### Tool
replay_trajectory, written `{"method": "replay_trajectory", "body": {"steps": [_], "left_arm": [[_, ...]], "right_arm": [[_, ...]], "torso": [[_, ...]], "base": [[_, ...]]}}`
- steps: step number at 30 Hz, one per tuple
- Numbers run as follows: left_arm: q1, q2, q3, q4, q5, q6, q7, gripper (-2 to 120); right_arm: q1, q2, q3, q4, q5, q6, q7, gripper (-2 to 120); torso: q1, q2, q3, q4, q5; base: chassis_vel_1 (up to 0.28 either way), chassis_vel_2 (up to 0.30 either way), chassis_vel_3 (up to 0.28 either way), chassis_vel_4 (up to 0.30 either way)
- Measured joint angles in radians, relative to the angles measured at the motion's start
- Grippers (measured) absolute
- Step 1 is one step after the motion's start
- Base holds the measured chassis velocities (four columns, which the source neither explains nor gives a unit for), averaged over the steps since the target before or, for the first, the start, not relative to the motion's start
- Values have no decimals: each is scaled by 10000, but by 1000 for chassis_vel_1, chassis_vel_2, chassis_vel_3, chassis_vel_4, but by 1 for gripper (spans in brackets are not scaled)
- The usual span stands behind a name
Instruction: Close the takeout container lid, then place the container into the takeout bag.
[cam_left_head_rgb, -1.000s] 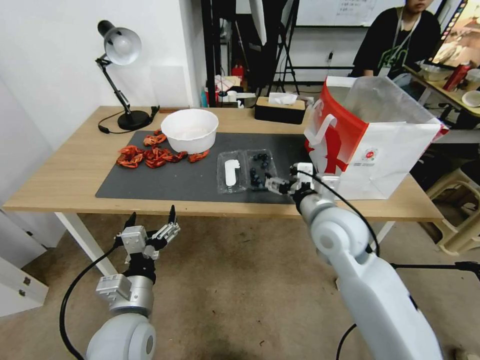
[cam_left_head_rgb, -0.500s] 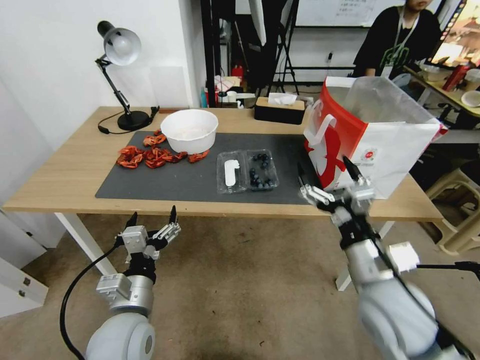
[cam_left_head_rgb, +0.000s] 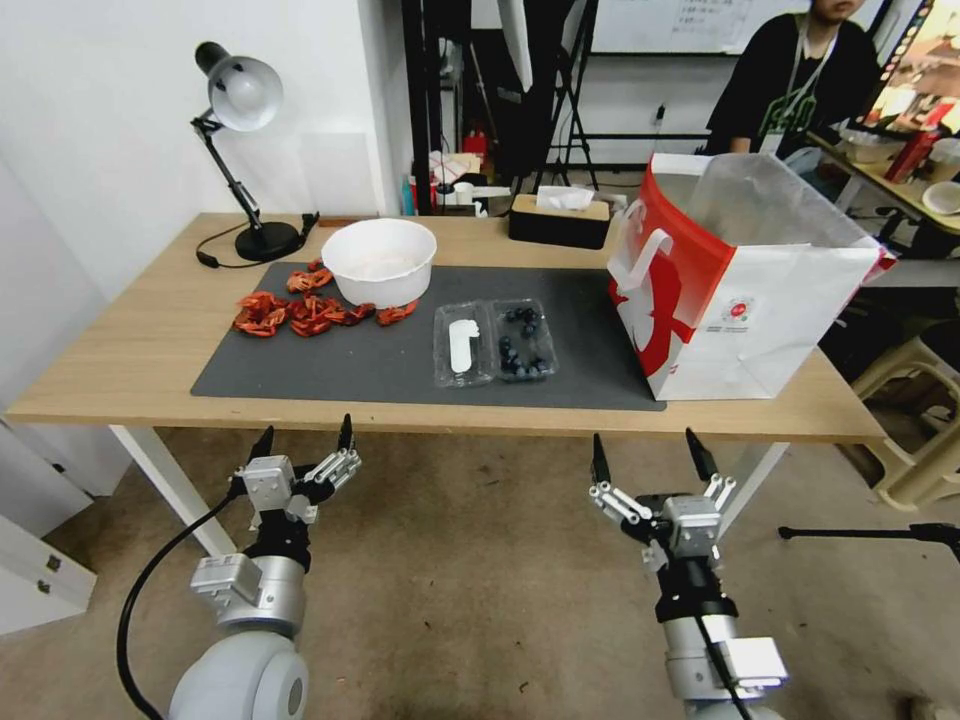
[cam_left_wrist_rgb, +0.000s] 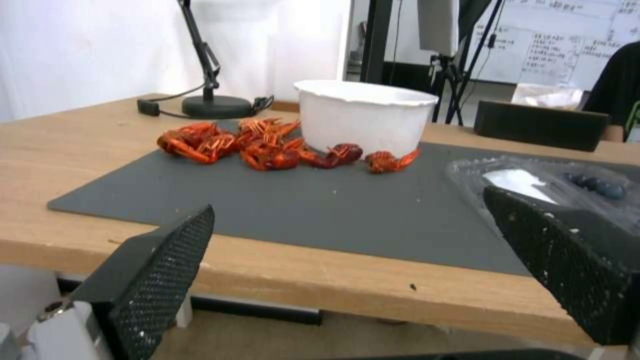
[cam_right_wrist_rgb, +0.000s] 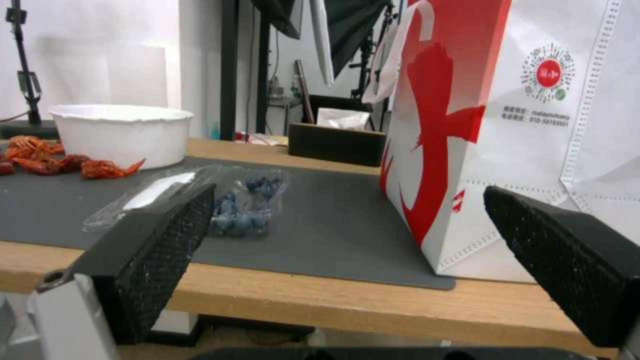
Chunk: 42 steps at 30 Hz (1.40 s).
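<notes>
The takeout container (cam_left_head_rgb: 524, 341) lies open on the dark mat, blueberries in its right half; I also see it as the container (cam_right_wrist_rgb: 243, 207) in the right wrist view and the container (cam_left_wrist_rgb: 593, 185) in the left wrist view. Its lid (cam_left_head_rgb: 462, 345), with a white oblong label, lies flat to the left; the lid (cam_right_wrist_rgb: 150, 192) and lid (cam_left_wrist_rgb: 517, 181) show from the wrists too. The red-and-white takeout bag (cam_left_head_rgb: 740, 290) stands open at the mat's right end, and the bag (cam_right_wrist_rgb: 507, 130) looms close. My left gripper (cam_left_head_rgb: 303, 440) and right gripper (cam_left_head_rgb: 648, 456) are held open in front of the table's front edge, both empty.
A white bowl (cam_left_head_rgb: 379, 260) and red crayfish (cam_left_head_rgb: 300, 308) sit on the mat's left part. A desk lamp (cam_left_head_rgb: 240, 150) and a tissue box (cam_left_head_rgb: 560, 218) stand at the back. The wooden table's front edge (cam_left_head_rgb: 440, 415) lies just ahead of both grippers. A stool (cam_left_head_rgb: 925, 420) stands at right.
My right arm has pulled back from beside the container to in front of the table's front edge, its gripper still open. The left arm, container and bag have not moved.
</notes>
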Motion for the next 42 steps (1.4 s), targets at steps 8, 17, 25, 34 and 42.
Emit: {"method": "replay_trajectory", "body": {"steps": [8,17,25,34,42], "left_arm": [[-165,758,730,-69,-1411,-489,-144,100],[-1657,2643,2471,-266,-6896,-238,-979,100],[-3222,3088,3211,-466,-11873,752,-3124,100],[-5331,2430,3963,645,-14897,955,-5152,100],[-6567,1993,4383,1758,-15148,788,-5583,100]], "right_arm": [[45,-7,86,-79,155,-16,3,100],[294,-178,136,-452,458,-66,4,100],[486,-117,250,-755,537,-113,23,100],[429,-11,529,-793,590,-184,46,100],[490,51,720,-833,647,-256,59,100]], "torso": [[0,0,0,-3,2],[0,0,2,-5,0],[1,-1,2,0,0],[3,-1,2,-4,1],[4,-1,1,-2,2]], "base": [[0,0,0,0],[0,0,0,0],[0,0,0,0],[0,0,0,0],[0,0,0,0]]}}
